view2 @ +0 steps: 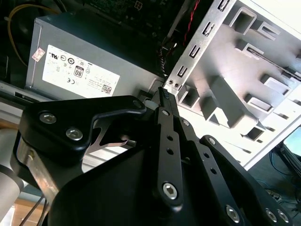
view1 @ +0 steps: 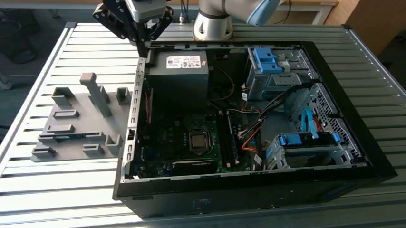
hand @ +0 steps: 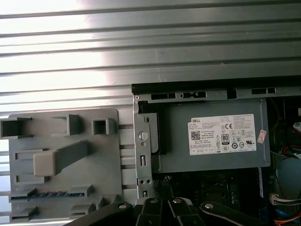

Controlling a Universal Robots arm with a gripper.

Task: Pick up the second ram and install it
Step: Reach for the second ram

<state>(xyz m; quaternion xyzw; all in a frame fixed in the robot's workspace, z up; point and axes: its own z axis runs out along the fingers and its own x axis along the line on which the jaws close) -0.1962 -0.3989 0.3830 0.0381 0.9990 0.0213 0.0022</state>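
- Slatted metal worktop (view1: 76, 61) carries an open computer case (view1: 254, 192) and, to the exterior view's left of it, a grey holder plate (view1: 79, 102).
- Claw (view1: 143, 42): clenched, with the black fingers drawn together to a point and nothing seen between them. It hangs over the case's corner at the exterior view's upper left.
- In the second wrist view the claw's tip (view2: 162, 92) lies just beside the perforated edge rail (view2: 200, 44) of the case. Whether the two touch cannot be told.
- Power supply (view1: 182, 71): a grey box with a white label (view1: 182, 61). It sits inside the case, just beside that rail and nearest to the claw.
- Arm base (view1: 212, 26): stands behind the case, near the claw.
- Second ram (hand: 44, 194): a thin blue-green strip set on edge in a slot of the grey holder plate. In the exterior view it shows as a dark strip (view1: 63, 137) at the plate's near end, well apart from the claw and outside the case.
- Upright post (view1: 95, 92): rises from the holder plate between the second ram and the claw.
- Motherboard (view1: 184, 137): lies on the case floor below the power supply.
- Blue drive brackets (view1: 266, 59): occupy the case's side at the exterior view's right.
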